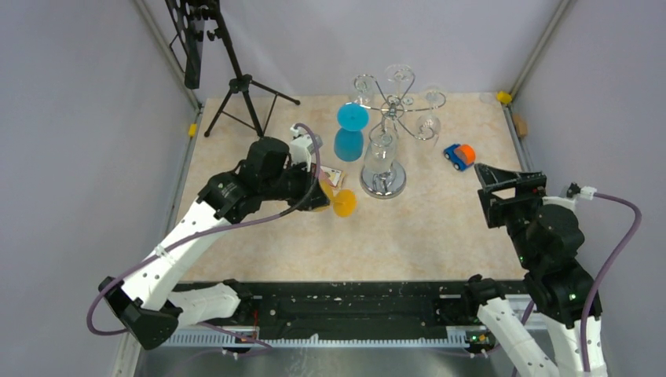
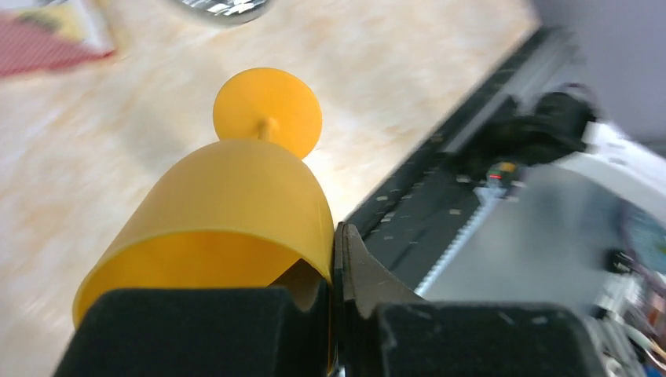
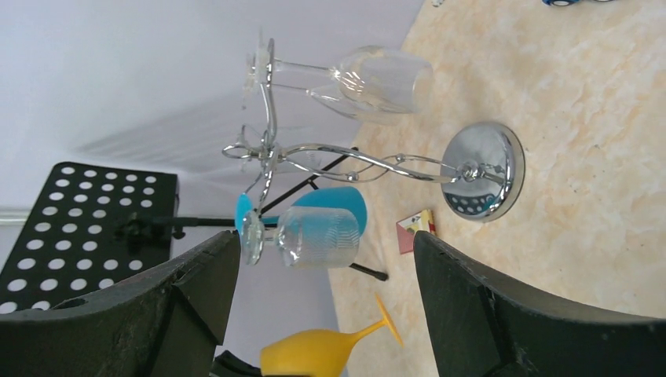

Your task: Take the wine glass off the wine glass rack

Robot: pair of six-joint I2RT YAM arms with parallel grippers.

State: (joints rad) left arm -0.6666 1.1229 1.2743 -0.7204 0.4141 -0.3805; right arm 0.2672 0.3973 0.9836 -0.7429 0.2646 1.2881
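The chrome wine glass rack [image 1: 385, 137] stands at the back middle on its round disc base [image 1: 383, 182]. A blue wine glass [image 1: 350, 129] and several clear glasses [image 1: 381, 149] hang on it upside down. My left gripper [image 1: 318, 192] is shut on the rim of a yellow wine glass [image 1: 343, 202], holding it tilted just left of and in front of the rack, clear of it. In the left wrist view the gripper [image 2: 338, 259] pinches the yellow bowl [image 2: 228, 204]. My right gripper [image 1: 503, 184] is open and empty to the right of the rack; its view shows the rack [image 3: 353, 165] and the yellow glass [image 3: 314, 353].
A black tripod [image 1: 236, 86] with a perforated panel [image 3: 86, 220] stands at the back left. A blue and orange toy car [image 1: 459, 155] lies right of the rack. A small card [image 1: 331, 176] lies by the left gripper. Grey walls close in the table.
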